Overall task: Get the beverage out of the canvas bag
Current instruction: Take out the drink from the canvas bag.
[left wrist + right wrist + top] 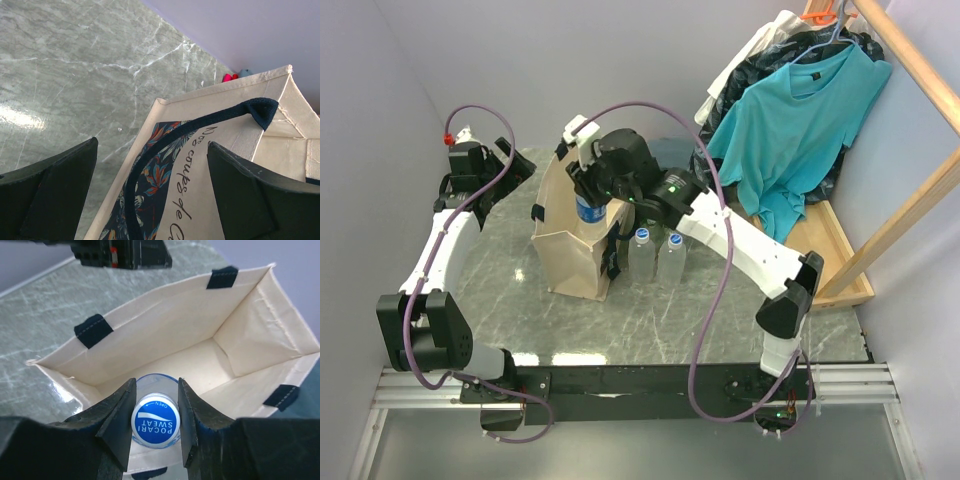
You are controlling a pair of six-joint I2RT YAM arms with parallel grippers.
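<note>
The beige canvas bag [570,250] stands upright on the marble table, its mouth open. My right gripper [588,185] is above the bag's right side, shut on the blue cap of a clear beverage bottle [590,211] whose blue label shows above the rim. In the right wrist view the fingers [120,410] clamp the cap of the bottle [155,423], and the bag's inside [200,360] is bare below. My left gripper [507,163] is open to the left of the bag. In the left wrist view the left gripper [152,185] frames the bag's printed side [210,145] and black handle [200,122].
Two clear bottles with blue caps [641,252] [672,256] stand just right of the bag. A wooden rack [910,60] with a teal T-shirt [795,120] fills the right back. A small red connector [448,137] sits on my left arm's purple cable.
</note>
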